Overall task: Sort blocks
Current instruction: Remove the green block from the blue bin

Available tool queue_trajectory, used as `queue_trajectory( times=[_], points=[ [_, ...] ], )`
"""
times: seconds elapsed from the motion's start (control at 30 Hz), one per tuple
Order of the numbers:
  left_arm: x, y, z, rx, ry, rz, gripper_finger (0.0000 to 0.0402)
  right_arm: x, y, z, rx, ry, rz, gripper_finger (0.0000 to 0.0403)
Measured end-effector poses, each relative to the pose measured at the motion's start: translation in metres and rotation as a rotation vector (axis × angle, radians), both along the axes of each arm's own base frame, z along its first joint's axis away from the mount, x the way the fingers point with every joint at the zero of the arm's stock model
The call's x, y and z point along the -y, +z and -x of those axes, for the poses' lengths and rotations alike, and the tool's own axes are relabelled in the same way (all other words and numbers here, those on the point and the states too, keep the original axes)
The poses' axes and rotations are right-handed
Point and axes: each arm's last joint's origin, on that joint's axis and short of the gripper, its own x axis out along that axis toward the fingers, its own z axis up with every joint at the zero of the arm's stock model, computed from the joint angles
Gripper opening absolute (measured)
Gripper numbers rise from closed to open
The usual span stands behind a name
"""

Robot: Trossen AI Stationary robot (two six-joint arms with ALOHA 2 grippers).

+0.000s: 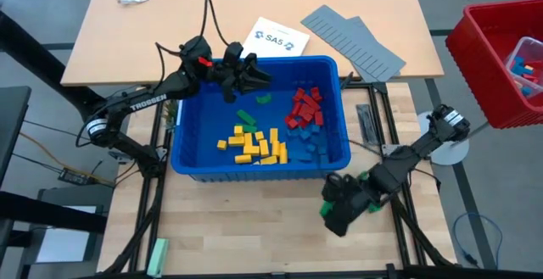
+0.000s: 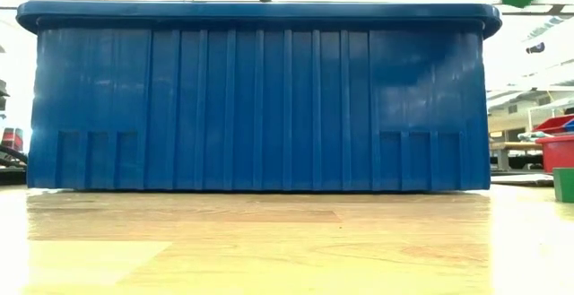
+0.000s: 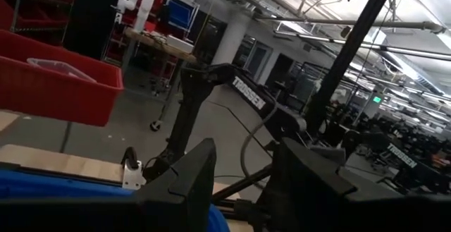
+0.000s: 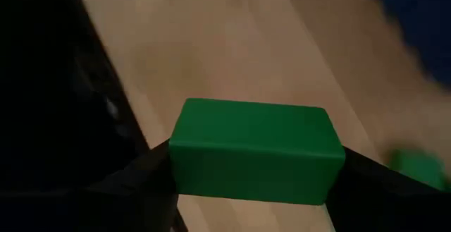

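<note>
Dozens of blocks [image 1: 259,143] lie grouped by colour in your blue bin [image 1: 188,155]: yellow near-left, red far-right, blue near-right. Your left gripper [image 1: 251,77] hovers over the far-left corner, fingers apart and empty. Your right gripper [image 1: 333,209], outside the near-right corner, clamps a green block [image 4: 255,151].

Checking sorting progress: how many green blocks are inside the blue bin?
3 show: two green blocks beside the yellow pile, another green block farther back near the left gripper. That gripper hangs over the blue bin and may hide more.
</note>
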Motion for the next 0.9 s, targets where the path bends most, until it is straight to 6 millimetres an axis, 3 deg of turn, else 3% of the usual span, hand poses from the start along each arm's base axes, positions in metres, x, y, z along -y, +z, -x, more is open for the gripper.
queue_trajectory(
  times=[0.3,0.43,0.6,0.9],
  points=[
    [0.0,0.0,0.0,0.0,-0.003,-0.001,0.0168,-0.014,-0.032,0.034,-0.386,-0.008,0.193,0.0272],
    [0.0,0.0,0.0,0.0,-0.005,-0.002,0.0168,-0.015,-0.044,0.047,-0.452,-0.072,0.23,0.0272],
    [0.0,0.0,0.0,0.0,-0.006,-0.002,0.0168,-0.013,-0.074,0.066,-0.504,-0.154,0.173,0.0272],
    [0.0,0.0,0.0,0.001,-0.006,-0.002,0.0168,0.007,-0.104,0.08,-0.51,-0.256,0.196,0.0289]
  ],
)
